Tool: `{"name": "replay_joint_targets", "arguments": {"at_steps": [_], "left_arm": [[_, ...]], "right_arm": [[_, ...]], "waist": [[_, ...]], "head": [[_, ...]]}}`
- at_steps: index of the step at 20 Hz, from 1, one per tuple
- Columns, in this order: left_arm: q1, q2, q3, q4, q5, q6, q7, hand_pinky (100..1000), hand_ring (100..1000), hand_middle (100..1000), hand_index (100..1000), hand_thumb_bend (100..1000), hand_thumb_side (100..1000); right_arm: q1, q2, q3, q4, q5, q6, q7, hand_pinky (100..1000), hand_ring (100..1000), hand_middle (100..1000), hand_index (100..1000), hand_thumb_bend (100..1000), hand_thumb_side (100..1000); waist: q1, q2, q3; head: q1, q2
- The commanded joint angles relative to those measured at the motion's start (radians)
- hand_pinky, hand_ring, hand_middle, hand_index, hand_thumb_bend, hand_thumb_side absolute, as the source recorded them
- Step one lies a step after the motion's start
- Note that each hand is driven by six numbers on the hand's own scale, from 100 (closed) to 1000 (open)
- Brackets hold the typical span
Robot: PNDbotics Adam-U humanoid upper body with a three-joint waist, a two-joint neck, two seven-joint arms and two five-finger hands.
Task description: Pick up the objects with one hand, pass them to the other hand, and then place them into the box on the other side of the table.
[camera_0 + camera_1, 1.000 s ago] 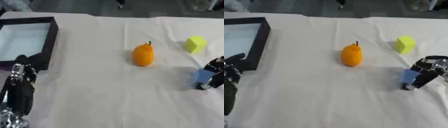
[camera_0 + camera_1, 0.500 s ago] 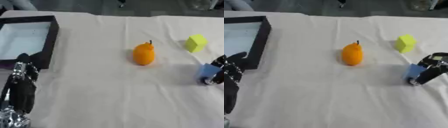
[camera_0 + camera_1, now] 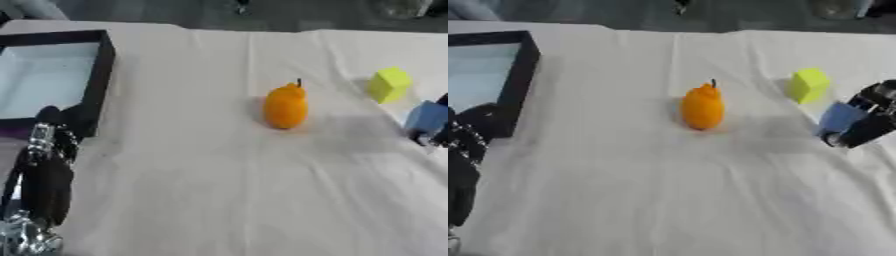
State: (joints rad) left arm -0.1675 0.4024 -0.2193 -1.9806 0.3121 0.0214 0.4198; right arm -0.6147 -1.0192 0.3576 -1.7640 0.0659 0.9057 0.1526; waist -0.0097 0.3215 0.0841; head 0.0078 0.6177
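Two hands: my right hand (image 3: 870,125) pinches the blue block (image 3: 838,117) at the surface's right edge; my left hand (image 3: 48,165) rests, fingers straight, beside the box (image 3: 98,70).
Risk: block could slip during the pass across.

The box (image 3: 98,75) sits at the table's (image 3: 227,200) far left, and the left hand (image 3: 44,170) rests just in front of it. Centre table stands the pear-shaped fruit (image 3: 703,106), with one cube (image 3: 808,85) off to its right. In front of that cube, at the right edge, another block (image 3: 839,117) sits in the right hand (image 3: 872,122).
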Motion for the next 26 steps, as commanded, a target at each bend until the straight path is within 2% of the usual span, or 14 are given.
{"name": "replay_joint_targets", "arguments": {"at_steps": [1, 5, 10, 11, 12, 14, 21, 26], "left_arm": [[0.002, 0.035, 0.012, -0.019, -0.002, -0.006, -0.001, 1000, 819, 821, 775, 130, 838], [0.002, 0.06, 0.017, -0.019, -0.001, -0.018, -0.008, 1000, 819, 821, 775, 107, 814], [0.008, 0.099, 0.027, -0.019, -0.005, -0.034, -0.014, 1000, 820, 822, 776, 100, 786], [0.01, 0.109, 0.029, -0.019, -0.005, -0.037, -0.016, 1000, 820, 823, 776, 102, 861], [0.012, 0.117, 0.03, -0.019, -0.005, -0.039, -0.017, 1000, 820, 823, 776, 100, 781], [0.015, 0.136, 0.032, -0.019, 0.002, -0.043, -0.02, 1000, 821, 823, 776, 100, 776], [0.015, 0.21, 0.039, -0.019, 0.013, -0.055, -0.045, 1000, 822, 825, 778, 100, 743], [0.018, 0.261, 0.04, -0.019, 0.022, -0.056, -0.065, 1000, 822, 824, 778, 100, 737]], "right_arm": [[-0.05, 0.046, -0.027, -0.02, 0.095, 0.001, -0.057, 788, 712, 570, 551, 173, 100], [-0.119, 0.165, -0.009, -0.001, 0.242, 0.001, -0.089, 781, 700, 563, 545, 151, 100], [-0.179, 0.28, -0.011, 0.028, 0.376, 0.001, -0.091, 766, 677, 546, 530, 100, 100], [-0.188, 0.303, -0.012, 0.035, 0.398, 0.001, -0.099, 762, 673, 542, 526, 100, 100], [-0.195, 0.322, -0.012, 0.041, 0.417, 0.001, -0.108, 762, 673, 542, 526, 100, 100], [-0.204, 0.359, -0.014, 0.046, 0.447, 0.001, -0.128, 755, 664, 535, 520, 100, 100], [-0.205, 0.482, 0.004, 0.035, 0.488, 0.001, -0.234, 733, 654, 529, 513, 100, 100], [-0.205, 0.532, 0.024, 0.002, 0.462, 0.001, -0.309, 725, 643, 521, 505, 100, 100]], "waist": [[0.015, -0.051, -0.006], [0.019, -0.065, -0.013], [0.02, -0.076, -0.022], [0.019, -0.079, -0.024], [0.019, -0.082, -0.025], [0.02, -0.088, -0.026], [0.025, -0.101, -0.021], [0.026, -0.104, -0.017]], "head": [[0.009, 0.011], [0.013, 0.025], [0.017, 0.037], [0.018, 0.04], [0.019, 0.042], [0.02, 0.046], [0.016, 0.064], [0.017, 0.07]]}}
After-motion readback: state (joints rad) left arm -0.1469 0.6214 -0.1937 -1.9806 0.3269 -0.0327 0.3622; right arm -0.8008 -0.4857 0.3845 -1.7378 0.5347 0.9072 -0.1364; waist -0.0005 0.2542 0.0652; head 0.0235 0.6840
